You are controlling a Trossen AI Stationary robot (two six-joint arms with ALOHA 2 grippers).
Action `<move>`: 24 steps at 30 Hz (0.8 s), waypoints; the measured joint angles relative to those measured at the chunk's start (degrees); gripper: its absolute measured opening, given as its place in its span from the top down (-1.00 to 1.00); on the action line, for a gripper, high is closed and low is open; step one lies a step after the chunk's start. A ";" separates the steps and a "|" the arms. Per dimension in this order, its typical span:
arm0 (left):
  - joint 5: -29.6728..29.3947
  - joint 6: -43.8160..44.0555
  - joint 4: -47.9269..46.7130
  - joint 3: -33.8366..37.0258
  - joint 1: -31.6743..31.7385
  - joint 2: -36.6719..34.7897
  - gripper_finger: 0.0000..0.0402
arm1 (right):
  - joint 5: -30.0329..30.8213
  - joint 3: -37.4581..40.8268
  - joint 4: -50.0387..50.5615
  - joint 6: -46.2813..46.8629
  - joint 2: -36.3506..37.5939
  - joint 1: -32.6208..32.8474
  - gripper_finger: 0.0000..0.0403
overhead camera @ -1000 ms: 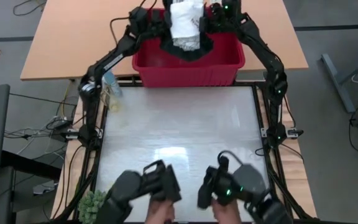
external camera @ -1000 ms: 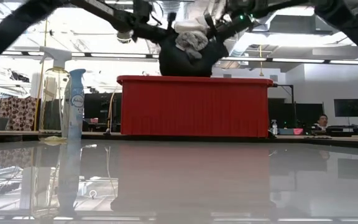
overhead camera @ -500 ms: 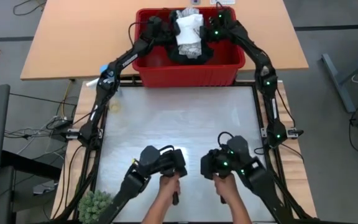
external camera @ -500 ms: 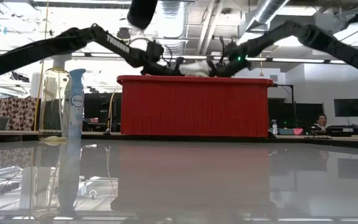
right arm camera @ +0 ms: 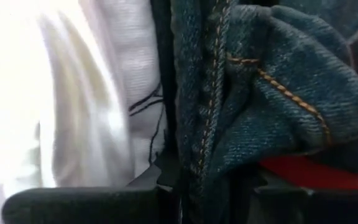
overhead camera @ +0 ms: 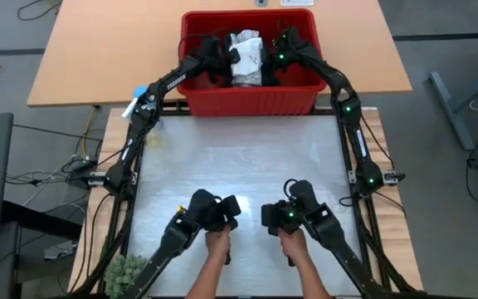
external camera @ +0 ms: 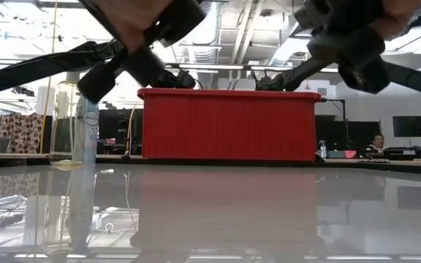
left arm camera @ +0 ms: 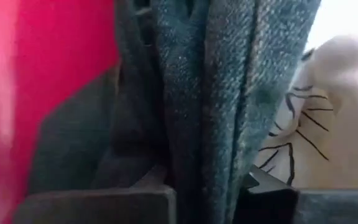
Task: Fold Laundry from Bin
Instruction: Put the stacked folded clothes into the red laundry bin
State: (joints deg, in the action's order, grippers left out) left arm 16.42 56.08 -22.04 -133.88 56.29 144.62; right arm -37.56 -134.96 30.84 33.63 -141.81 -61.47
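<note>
At the top centre of the high view the red bin (overhead camera: pixel 251 95) sits just beyond the far edge of the pale table (overhead camera: pixel 243 166), and the laundry (overhead camera: pixel 246 58) lies inside it, a white leaf-patterned cloth (left arm camera: pixel 319 118) bunched on top of a dark denim garment (right arm camera: pixel 260 106). The left gripper (overhead camera: pixel 214 60) reaches into the bin from the left of the pile and the right gripper (overhead camera: pixel 279 56) from its right, and each wrist view shows a fold of the dark denim garment pinched between that arm's nearly closed fingers. At the bottom centre of the high view a person's two hands (overhead camera: pixel 251 245) grip two further dark arm units over the table's near edge, and a spray bottle (external camera: pixel 86 120) stands at the left of the low view.
</note>
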 joint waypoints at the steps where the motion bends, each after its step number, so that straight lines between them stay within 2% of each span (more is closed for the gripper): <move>1: -0.52 -0.39 -1.04 0.01 0.12 0.00 0.84 | 0.82 0.02 0.57 -0.04 -0.03 0.05 0.55; 7: -2.11 -2.70 -3.01 0.02 0.37 0.00 0.71 | 4.09 0.04 0.37 0.70 0.01 0.01 0.52; 13: -2.76 -3.71 -2.98 0.02 0.15 0.00 0.44 | 5.59 0.02 2.01 2.11 0.15 -0.77 -0.08; 17: -1.88 -6.89 -2.96 0.03 0.18 0.00 0.22 | 5.82 0.02 1.86 2.12 0.16 -1.21 -0.26; 19: -0.19 -7.70 -2.57 0.07 0.47 0.00 0.10 | 5.86 0.02 1.92 2.33 0.39 -1.50 -0.27; 24: 9.13 -5.78 1.62 0.09 1.75 0.00 -0.18 | 5.92 0.00 1.55 2.34 1.94 -2.76 -0.26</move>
State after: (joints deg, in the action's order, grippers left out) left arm 25.55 50.30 -20.42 -133.80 58.04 144.62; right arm -31.64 -134.96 32.38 35.97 -139.87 -64.24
